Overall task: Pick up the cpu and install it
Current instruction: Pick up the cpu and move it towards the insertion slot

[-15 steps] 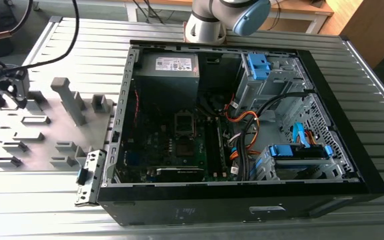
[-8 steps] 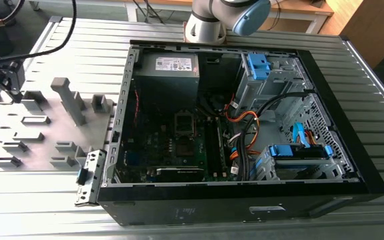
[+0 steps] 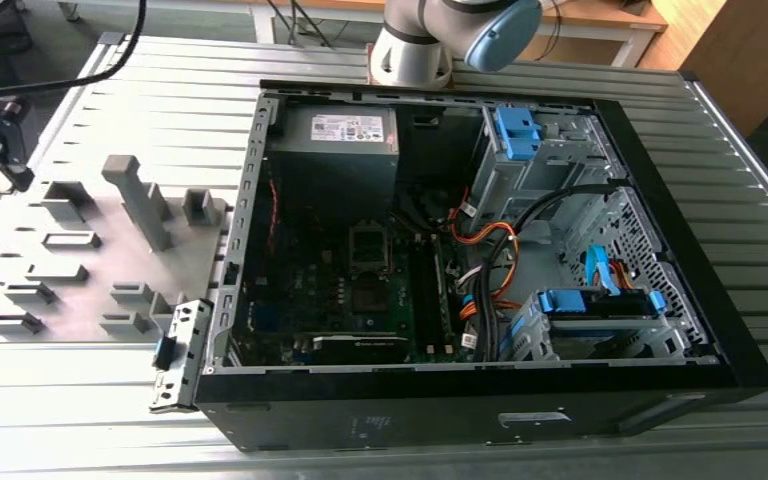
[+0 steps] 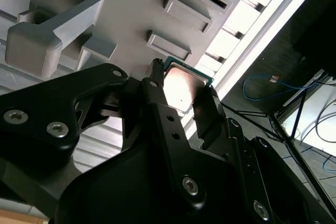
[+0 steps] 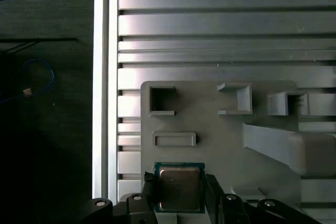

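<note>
Uneven light brightens the ribbed table [image 3: 71,425] in the exterior view, the computer case [image 3: 357,412] sits shadowed inside, and glare whitens the edge rail [image 4: 262,26] in the second wrist view.

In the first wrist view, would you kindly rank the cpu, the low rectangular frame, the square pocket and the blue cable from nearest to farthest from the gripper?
1. cpu: between the jaws of the gripper.
2. low rectangular frame: just beyond the cpu on the grey plate.
3. square pocket: farther along the plate, near its edge.
4. blue cable: off the table, down on the floor.
</note>
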Robot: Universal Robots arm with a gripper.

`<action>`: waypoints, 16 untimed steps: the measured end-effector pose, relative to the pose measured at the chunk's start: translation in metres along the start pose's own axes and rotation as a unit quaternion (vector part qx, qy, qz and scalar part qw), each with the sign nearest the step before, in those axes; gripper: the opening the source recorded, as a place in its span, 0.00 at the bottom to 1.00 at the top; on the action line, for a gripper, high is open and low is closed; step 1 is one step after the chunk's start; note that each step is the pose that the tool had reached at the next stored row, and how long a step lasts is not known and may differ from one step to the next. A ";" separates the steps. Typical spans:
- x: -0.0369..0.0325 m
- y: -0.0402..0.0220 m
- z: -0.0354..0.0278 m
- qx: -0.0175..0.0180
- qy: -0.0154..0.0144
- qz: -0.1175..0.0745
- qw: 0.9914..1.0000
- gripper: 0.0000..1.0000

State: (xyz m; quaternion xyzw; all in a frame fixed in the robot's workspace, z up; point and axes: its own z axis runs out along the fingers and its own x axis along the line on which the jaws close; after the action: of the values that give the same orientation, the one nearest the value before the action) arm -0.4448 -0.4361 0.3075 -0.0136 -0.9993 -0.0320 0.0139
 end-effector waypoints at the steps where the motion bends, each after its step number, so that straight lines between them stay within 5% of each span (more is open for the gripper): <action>1: 0.0000 0.0002 -0.0028 0.000 0.000 0.000 1.000 0.47; 16: -0.0009 0.0023 -0.0358 0.000 0.000 0.000 1.000 0.47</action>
State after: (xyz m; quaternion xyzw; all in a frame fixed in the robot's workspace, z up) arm -0.4429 -0.4361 0.3433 -0.0136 -0.9993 -0.0320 0.0139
